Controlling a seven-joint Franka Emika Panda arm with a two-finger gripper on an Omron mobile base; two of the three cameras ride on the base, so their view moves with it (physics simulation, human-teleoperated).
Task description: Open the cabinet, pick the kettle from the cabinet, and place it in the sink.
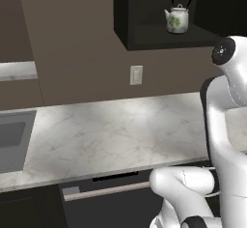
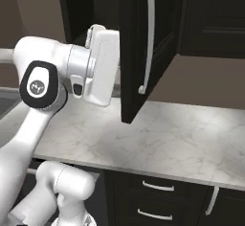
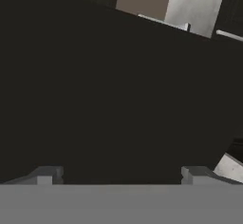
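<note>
The cabinet [image 1: 144,36] hangs open on the wall. Inside, the white kettle [image 1: 177,15] with a green leaf pattern stands upright on the shelf. The cabinet's door [image 2: 136,52] is swung out over the counter, its long silver handle [image 2: 149,38] facing the right base view. My white hand [image 2: 103,67] sits just left of the door's edge, at the door's inner side. In the hand view my gripper [image 3: 122,175] is open, fingertips [image 3: 45,174] wide apart, with the dark door face close ahead and nothing between them. The grey sink [image 1: 12,140] lies far left in the counter.
White marble counter [image 1: 116,130] runs under the cabinet. A wall outlet [image 1: 136,75] sits below the cabinet. Black base drawers with short handles [image 2: 158,186] are under the counter. Another shut upper cabinet [image 2: 215,19] is right of the open door.
</note>
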